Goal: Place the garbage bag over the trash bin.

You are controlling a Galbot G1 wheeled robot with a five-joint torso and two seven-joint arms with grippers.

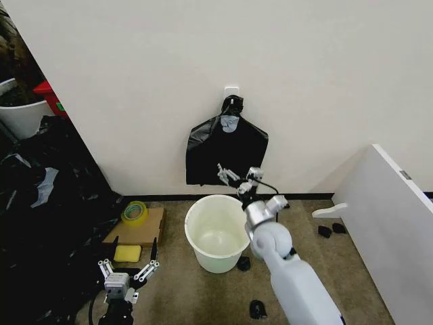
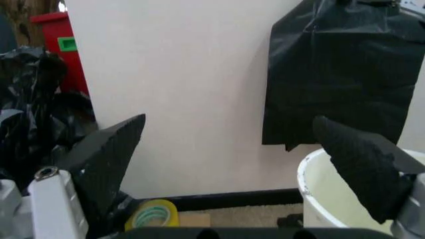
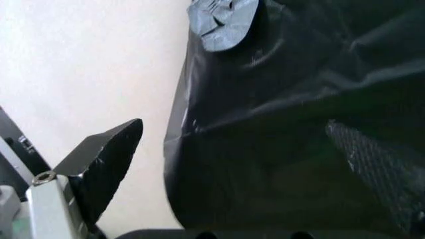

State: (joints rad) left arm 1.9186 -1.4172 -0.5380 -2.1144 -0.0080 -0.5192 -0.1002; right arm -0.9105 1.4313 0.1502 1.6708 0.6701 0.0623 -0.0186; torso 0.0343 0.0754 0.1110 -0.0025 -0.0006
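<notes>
At about seven o'clock in the head view the left pincer (image 1: 128, 275) hangs low with its fingers spread wide, holding nothing, next to a yellow sponge (image 1: 127, 253) and a roll of tape (image 1: 134, 212) on a cardboard sheet (image 1: 150, 229). The trash bin (image 1: 217, 233) stands on the floor at centre, open and unlined. Just above it, toward one o'clock, the right pincer (image 1: 237, 175) is wide open before the black garbage bag (image 1: 226, 150) hanging on the wall hook (image 1: 231, 90).

A yellow tape roll (image 1: 134, 212) is lying on a cardboard sheet (image 1: 145, 230) beside a yellow sponge (image 1: 127, 253); black plastic sheeting (image 1: 47, 223) is heaping nearby.
</notes>
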